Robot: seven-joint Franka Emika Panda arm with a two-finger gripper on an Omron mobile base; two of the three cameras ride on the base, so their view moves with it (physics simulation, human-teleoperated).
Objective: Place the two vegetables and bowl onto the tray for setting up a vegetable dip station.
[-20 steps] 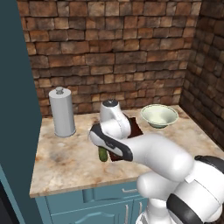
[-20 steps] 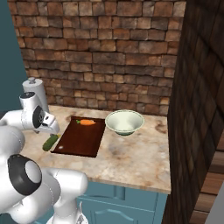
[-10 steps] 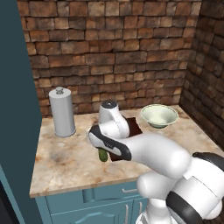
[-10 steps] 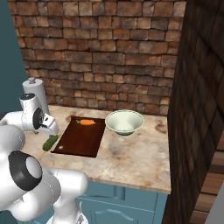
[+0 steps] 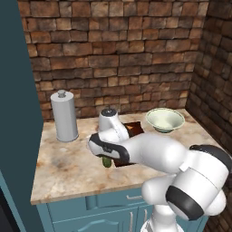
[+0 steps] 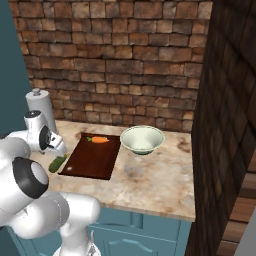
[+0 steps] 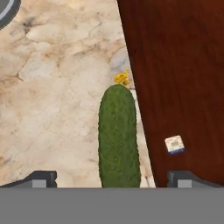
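Looking from the left base view, we see the cucumber (image 5: 107,161) on the marble counter (image 5: 63,167), half hidden under the arm, beside the tray (image 5: 134,129); the bowl (image 5: 165,120) stands farther right. In the right base view, it lies off the tray's left edge, while the carrot (image 6: 98,140) lies on the tray. In the hand view, its long axis runs parallel to the tray's edge, its yellow-flowered end pointing away from the gripper (image 7: 112,178), whose fingertips (image 7: 40,178) are spread wide on both sides.
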